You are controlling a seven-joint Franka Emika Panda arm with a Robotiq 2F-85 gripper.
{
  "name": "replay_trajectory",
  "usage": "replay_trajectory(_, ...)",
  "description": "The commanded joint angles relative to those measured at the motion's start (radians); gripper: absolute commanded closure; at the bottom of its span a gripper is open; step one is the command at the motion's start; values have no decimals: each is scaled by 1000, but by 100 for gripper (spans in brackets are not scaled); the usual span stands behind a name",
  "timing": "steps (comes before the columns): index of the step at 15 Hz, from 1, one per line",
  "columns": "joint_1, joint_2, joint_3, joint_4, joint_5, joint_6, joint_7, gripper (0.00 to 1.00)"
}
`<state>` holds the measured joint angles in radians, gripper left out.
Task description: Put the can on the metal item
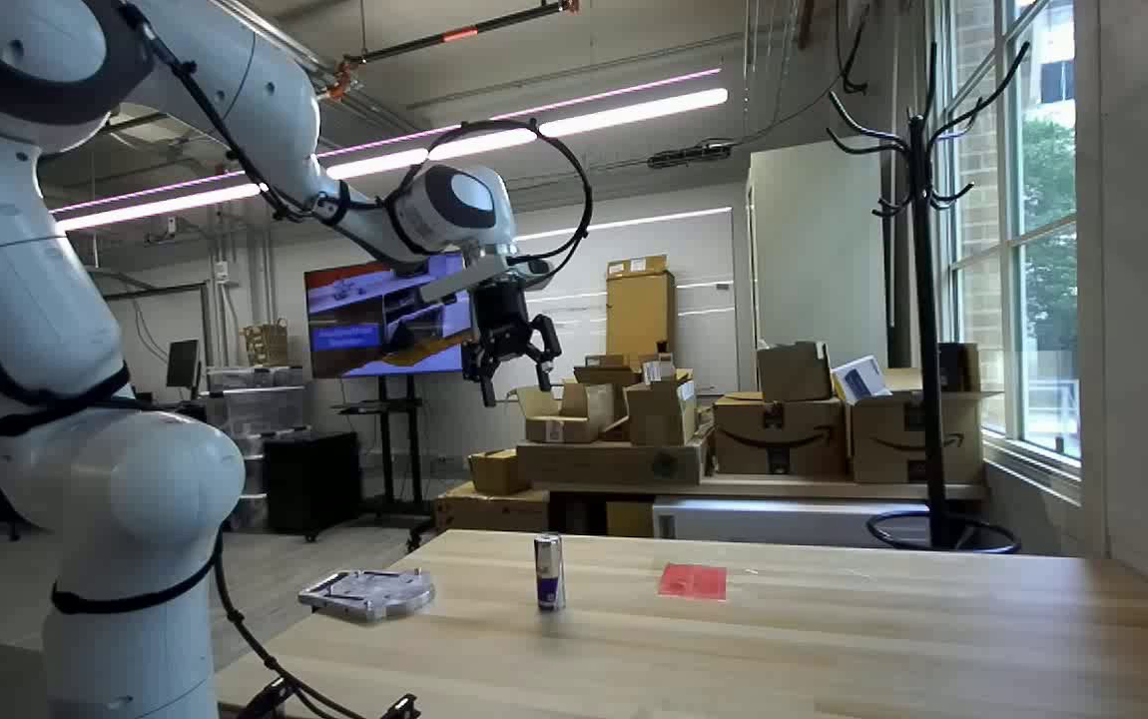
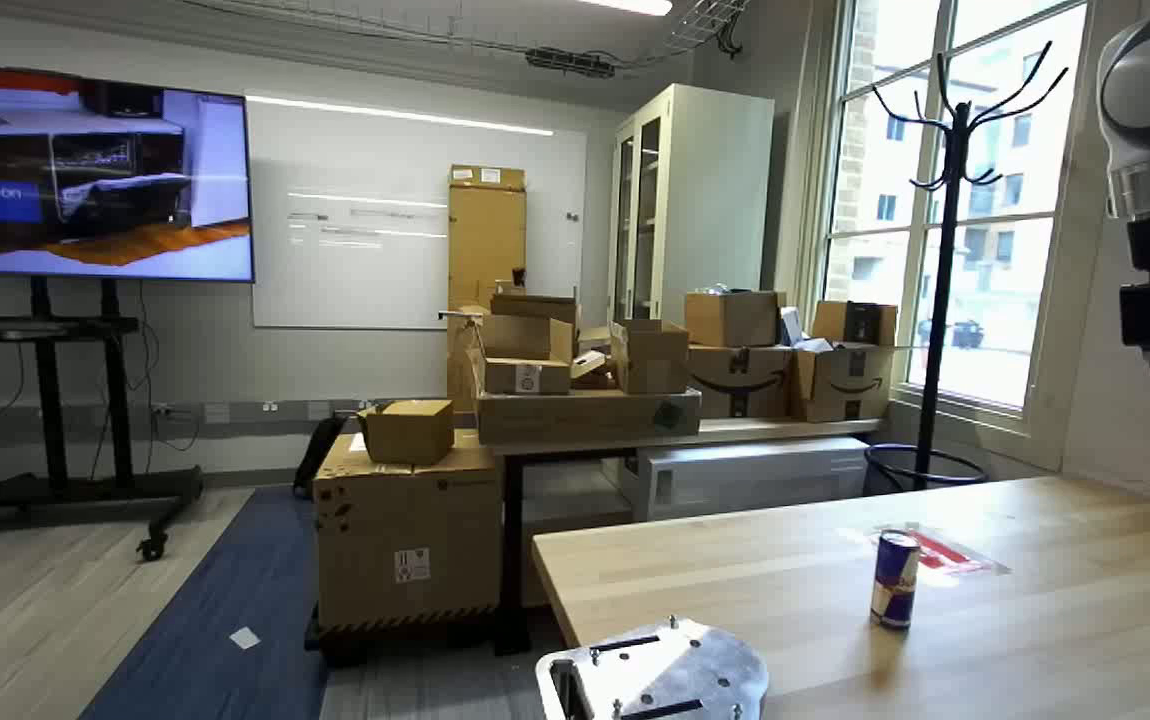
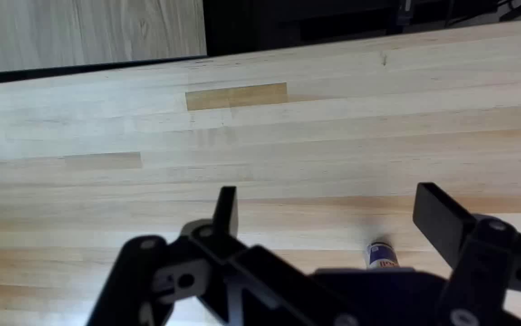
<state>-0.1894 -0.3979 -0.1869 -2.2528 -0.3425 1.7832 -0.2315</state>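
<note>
The can (image 1: 549, 572) is a slim silver and blue can standing upright on the table, also seen in an exterior view (image 2: 895, 580). In the wrist view the can (image 3: 382, 255) shows low, partly hidden by the gripper body. The metal item (image 1: 369, 592) is a flat silvery plate with slots and small posts at the table's edge. It also shows in an exterior view (image 2: 653, 668), cut off at the bottom; it is out of the wrist view. My gripper (image 1: 516, 387) is open and empty, high above the table. Its fingers (image 3: 326, 194) are wide apart in the wrist view.
A flat red patch (image 1: 692, 581) lies on the wooden table (image 1: 834, 639) beyond the can. Cardboard boxes (image 1: 779, 434) are stacked on another table behind. A black coat rack (image 1: 928, 300) stands by the window. A cable runs near the arm's base.
</note>
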Motion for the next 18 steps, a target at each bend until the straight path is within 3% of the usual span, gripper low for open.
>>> replay_trajectory(1,7,0,-6,2,-2,-3,2,0)
replay_trajectory(18,4,13,1,18,-13,5,27,0)
